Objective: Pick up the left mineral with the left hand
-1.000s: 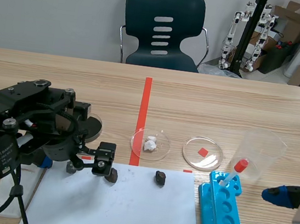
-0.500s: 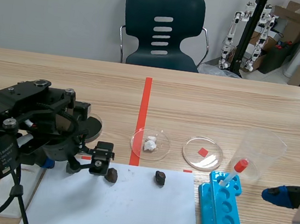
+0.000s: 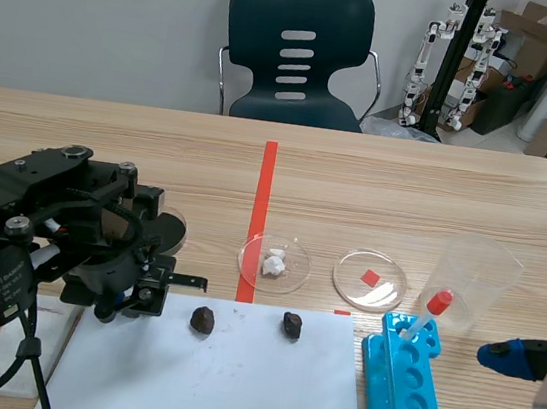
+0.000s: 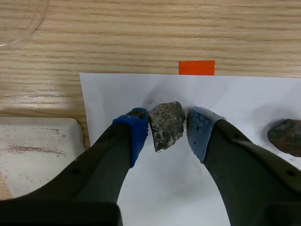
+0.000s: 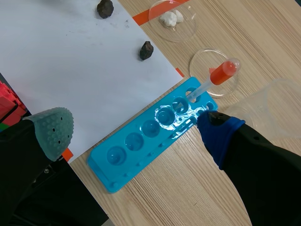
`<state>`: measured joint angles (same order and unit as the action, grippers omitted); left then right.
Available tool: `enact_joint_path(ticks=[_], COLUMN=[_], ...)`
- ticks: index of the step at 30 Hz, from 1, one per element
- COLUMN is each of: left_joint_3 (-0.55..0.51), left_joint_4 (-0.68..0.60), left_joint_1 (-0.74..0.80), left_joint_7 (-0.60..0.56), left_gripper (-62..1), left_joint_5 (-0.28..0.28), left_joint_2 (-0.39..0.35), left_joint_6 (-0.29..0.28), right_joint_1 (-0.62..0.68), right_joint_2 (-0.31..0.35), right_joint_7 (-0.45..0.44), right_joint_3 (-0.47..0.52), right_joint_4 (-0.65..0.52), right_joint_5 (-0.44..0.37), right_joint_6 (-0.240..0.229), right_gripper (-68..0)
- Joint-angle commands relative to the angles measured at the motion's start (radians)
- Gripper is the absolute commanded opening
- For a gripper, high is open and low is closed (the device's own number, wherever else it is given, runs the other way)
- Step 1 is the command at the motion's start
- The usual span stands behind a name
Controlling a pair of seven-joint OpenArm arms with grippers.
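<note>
Off the left edge of the white sheet of paper (image 3: pixel 230 380) lies a flat white slab (image 4: pixel 37 146). Beyond the sheet's far-left corner you can see part of a clear round dish (image 4: pixel 19 19). Your left claw (image 4: pixel 167 131) sits over that same far-left corner, its blue dotted pads (image 4: pixel 139 134) closing on the rough grey-brown mineral (image 4: pixel 164 121) from either side. The stone looks to be resting on the sheet, just inside its far edge, and in the scene view the claw hides it. Further right, near the sheet's far edge, lie a dark brown rounded mineral (image 3: pixel 203 320) and then a smaller near-black mineral (image 3: pixel 291 325), both lying free. Just past the far edge, about mid-sheet, stands a clear shallow dish (image 3: pixel 250 267) holding white lumps (image 3: pixel 274 262). Past the right part of that edge is a second clear dish (image 3: pixel 393 273) showing a small red square. Along the sheet's right edge runs a bright blue plastic tube rack (image 3: pixel 411 399), with a clear tube topped in orange-red (image 3: pixel 439 302) leaning in its farthest hole. A clear plastic beaker (image 3: pixel 486 273) stands beyond the sheet's far-right corner. Your right claw (image 5: pixel 136 134) hangs off the sheet's right edge, fingers spread wide, holding nothing.
</note>
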<state>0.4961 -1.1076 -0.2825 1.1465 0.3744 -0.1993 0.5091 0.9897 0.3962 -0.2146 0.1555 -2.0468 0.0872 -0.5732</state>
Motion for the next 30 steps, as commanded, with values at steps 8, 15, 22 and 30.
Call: enact_joint_path(ticks=[8,15,22,30], left_joint_3=[-0.006,-0.006,-0.009,-0.024], left_joint_4=[-0.005,-0.008,-0.108,-0.287], left_joint_1=[-0.011,-0.01,0.052,0.177], left_joint_7=[-0.004,-0.006,-0.093,-0.202], left_gripper=[-46.4,-46.4,-46.4,-46.4], left_joint_5=[-0.002,-0.002,-0.001,0.006], left_joint_2=[0.005,0.004,-0.024,-0.105], left_joint_6=[0.005,0.004,0.004,0.004], right_joint_1=[-0.006,-0.006,-0.006,-0.006], right_joint_2=[0.011,0.011,0.011,0.011], right_joint_7=[-0.008,-0.008,-0.008,-0.008], right_joint_3=[0.002,0.002,0.002,0.002], right_joint_4=[-0.016,-0.016,-0.016,-0.016], right_joint_5=[-0.008,-0.008,-0.008,-0.008], right_joint_6=[0.001,0.001,0.001,0.001], right_gripper=[-12.8,-12.8,-12.8,-12.8])
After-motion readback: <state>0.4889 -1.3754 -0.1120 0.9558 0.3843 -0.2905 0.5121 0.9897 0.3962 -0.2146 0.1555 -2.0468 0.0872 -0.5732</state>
